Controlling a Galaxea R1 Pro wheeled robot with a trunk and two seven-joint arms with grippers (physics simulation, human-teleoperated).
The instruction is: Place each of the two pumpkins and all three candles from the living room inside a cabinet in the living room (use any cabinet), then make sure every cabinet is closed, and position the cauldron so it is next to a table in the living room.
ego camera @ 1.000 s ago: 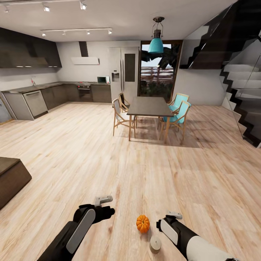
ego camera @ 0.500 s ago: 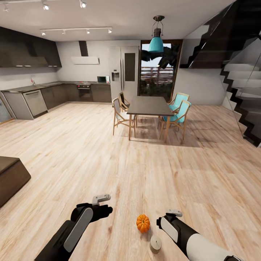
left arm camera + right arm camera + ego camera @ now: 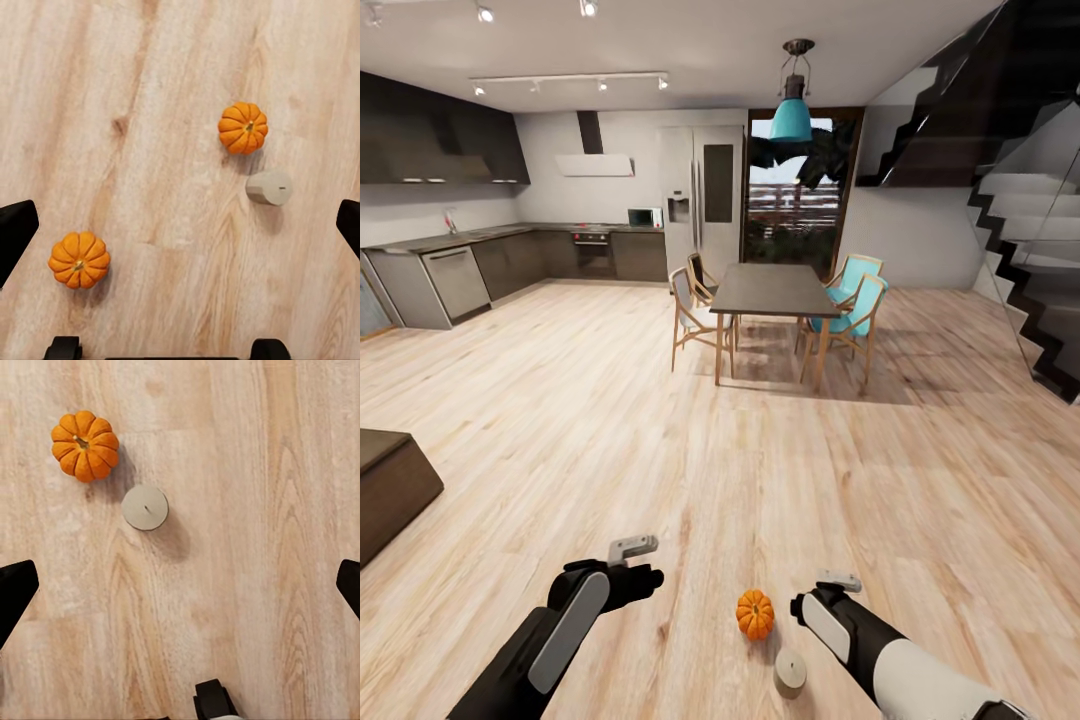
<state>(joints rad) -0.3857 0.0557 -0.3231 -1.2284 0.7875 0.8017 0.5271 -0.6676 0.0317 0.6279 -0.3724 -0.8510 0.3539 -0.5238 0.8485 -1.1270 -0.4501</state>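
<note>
Head camera looks forward across the room; both wrist cameras face straight down, sharing one pumpkin [image 3: 243, 127] and candle [image 3: 145, 507]

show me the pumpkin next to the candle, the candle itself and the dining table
pumpkin [image 3: 754, 614], head view, middle of its ribbed orange body
candle [image 3: 790, 673], head view, its flat beige top
dining table [image 3: 772, 292], head view, bare middle of its dark top

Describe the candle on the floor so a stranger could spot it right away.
On the pale wood floor in front of the dining table, look between the robot's two arms. The candle stands beside an orange pumpkin: a stubby beige-grey cylinder, not ribbed or orange.
</note>
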